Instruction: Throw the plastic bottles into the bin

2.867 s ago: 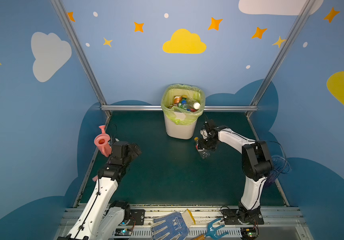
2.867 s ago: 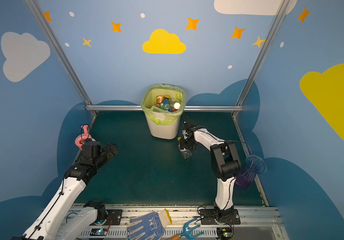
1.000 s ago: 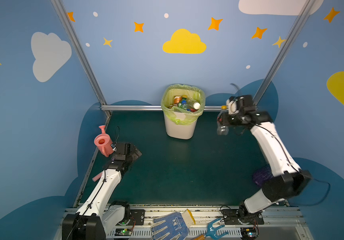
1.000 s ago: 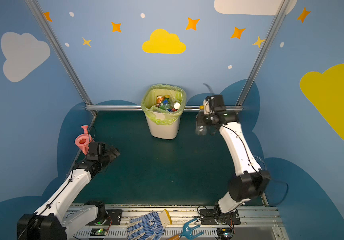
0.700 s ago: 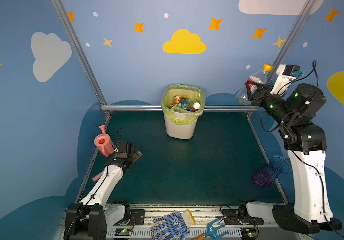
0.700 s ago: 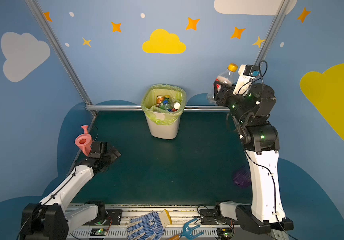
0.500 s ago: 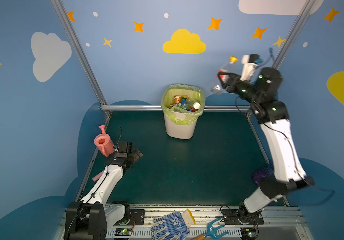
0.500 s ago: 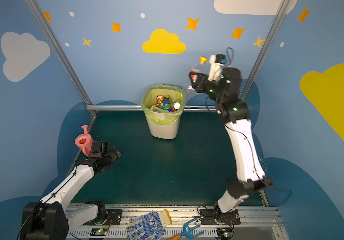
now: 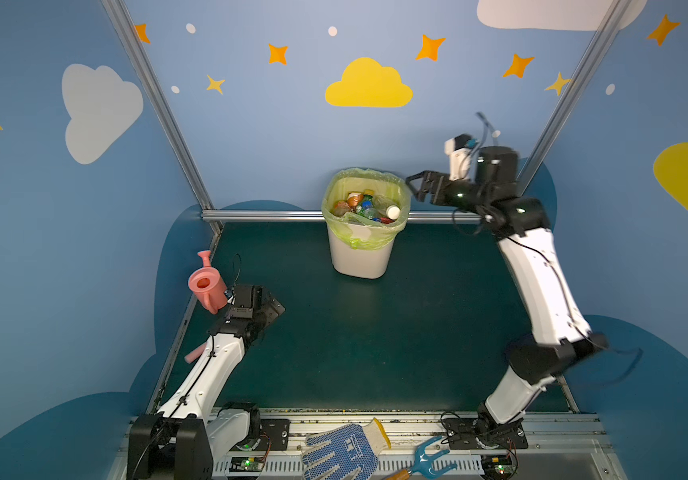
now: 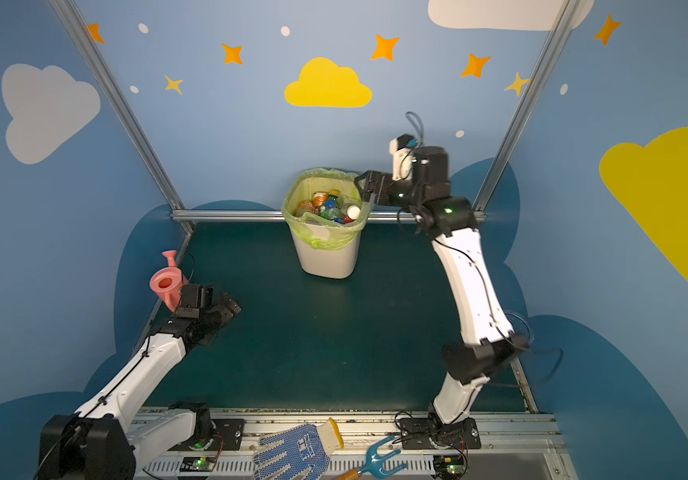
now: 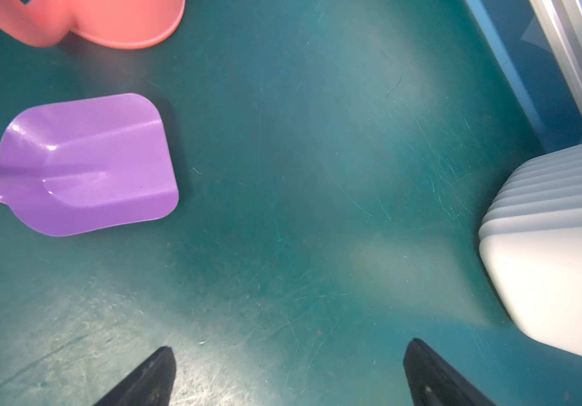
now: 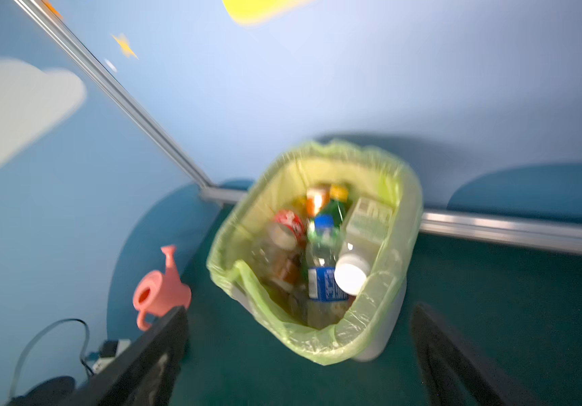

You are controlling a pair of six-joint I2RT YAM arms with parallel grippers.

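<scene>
The bin [image 9: 359, 257] [image 10: 328, 259] is white with a yellow-green bag and stands at the back middle of the green mat. Several plastic bottles [image 9: 365, 205] [image 10: 330, 208] [image 12: 324, 246] lie inside it, clear, green and brown, one with a white cap. My right gripper [image 9: 415, 188] [image 10: 364, 189] [image 12: 298, 311] hovers open beside the bin's upper right rim, with nothing between its fingers. My left gripper [image 9: 273, 307] [image 10: 232, 309] [image 11: 289, 348] is open low over the mat at the left, empty. The bin's white wall [image 11: 556, 263] shows in the left wrist view.
A pink watering can [image 9: 205, 284] [image 10: 166, 284] [image 12: 159, 288] stands at the left edge, just behind my left wrist. A purple scoop [image 11: 89, 165] lies on the mat near it. A metal rail [image 9: 263, 215] runs behind the bin. A glove [image 9: 340, 453] and a blue fork tool [image 9: 429, 461] lie on the front ledge.
My right arm rose from low over the mat up to the bin's rim. Its jaws opened and the orange-capped clear bottle has left them. My left arm stayed almost still.
</scene>
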